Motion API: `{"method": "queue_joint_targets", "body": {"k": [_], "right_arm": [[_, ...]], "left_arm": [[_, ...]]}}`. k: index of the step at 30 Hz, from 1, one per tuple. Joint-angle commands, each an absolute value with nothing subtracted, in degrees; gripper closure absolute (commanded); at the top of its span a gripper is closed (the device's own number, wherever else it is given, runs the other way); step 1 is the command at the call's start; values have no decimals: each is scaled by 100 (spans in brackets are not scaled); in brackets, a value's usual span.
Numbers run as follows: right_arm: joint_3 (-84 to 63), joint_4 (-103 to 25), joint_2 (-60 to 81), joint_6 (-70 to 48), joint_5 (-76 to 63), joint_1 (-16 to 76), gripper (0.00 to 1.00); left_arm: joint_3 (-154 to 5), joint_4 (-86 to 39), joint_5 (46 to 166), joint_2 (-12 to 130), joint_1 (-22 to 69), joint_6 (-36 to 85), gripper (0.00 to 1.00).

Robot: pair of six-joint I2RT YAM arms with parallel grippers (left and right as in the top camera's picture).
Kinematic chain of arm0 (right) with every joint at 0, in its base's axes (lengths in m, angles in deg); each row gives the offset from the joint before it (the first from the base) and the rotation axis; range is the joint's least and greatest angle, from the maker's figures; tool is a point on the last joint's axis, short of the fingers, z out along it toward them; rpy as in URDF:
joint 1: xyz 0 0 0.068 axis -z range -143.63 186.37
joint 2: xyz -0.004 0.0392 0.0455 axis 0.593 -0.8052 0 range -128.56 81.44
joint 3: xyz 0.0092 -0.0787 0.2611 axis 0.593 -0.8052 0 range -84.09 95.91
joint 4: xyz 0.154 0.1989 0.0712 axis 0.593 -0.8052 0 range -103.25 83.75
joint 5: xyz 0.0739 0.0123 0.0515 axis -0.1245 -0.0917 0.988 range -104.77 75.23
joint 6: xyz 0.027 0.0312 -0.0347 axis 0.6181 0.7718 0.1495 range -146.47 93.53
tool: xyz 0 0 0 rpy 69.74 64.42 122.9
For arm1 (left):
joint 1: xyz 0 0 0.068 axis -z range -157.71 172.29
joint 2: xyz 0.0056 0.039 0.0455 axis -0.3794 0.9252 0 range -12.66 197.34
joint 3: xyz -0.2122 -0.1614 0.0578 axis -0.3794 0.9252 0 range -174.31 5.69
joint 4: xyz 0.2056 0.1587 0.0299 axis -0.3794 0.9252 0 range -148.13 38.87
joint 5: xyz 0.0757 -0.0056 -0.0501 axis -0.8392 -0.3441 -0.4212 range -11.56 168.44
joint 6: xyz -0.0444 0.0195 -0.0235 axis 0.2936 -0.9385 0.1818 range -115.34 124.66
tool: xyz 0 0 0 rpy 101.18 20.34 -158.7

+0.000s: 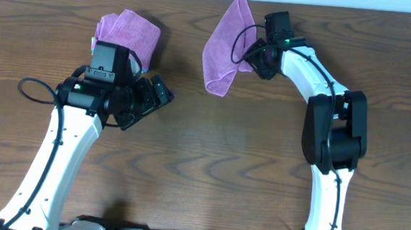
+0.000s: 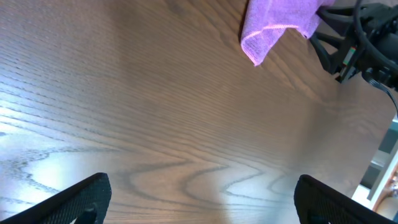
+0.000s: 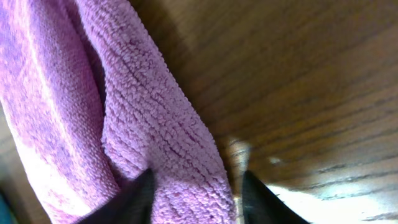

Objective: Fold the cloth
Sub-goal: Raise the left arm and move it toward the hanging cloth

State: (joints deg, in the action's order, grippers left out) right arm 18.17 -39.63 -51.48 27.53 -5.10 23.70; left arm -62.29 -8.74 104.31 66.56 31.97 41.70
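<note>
wood-grain table (image 1: 232, 153) — purple cloth (image 1: 221, 47)

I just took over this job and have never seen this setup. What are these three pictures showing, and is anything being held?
Two robot arms work at a wooden table. The overhead view looks straight down on both. The other two come from cameras on each wrist, looking past that arm's own fingers. The right gripper is still part open, closing on a purple cloth, which lies on the table. The left gripper is open and holds nothing; its view shows bare table with that cloth far off. A second purple cloth lies crumpled beyond the left arm.
</note>
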Motion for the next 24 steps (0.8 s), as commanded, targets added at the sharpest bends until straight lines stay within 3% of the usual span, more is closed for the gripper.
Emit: {"method": "queue_joint_targets", "body": {"k": [1,4,7,24], "right_arm": [[1821,-3939,-5283,2773,-490,2385,68],[1821,-3922,-5283,2773,-525,2377,79],[1821,-3926,-5283,2742,-564,2368,99],[1823,-6033,-4110,1758,-790,2359,99]], "left_arm": [[-6365,-889,10597,6641,3219,4089,5],[-6365,-918,10688,6641,3219,4106,5],[-6365,-907,10702,6641,3219,4106,5],[-5991,-1272,10704,6921,3221,4277,5]]}}
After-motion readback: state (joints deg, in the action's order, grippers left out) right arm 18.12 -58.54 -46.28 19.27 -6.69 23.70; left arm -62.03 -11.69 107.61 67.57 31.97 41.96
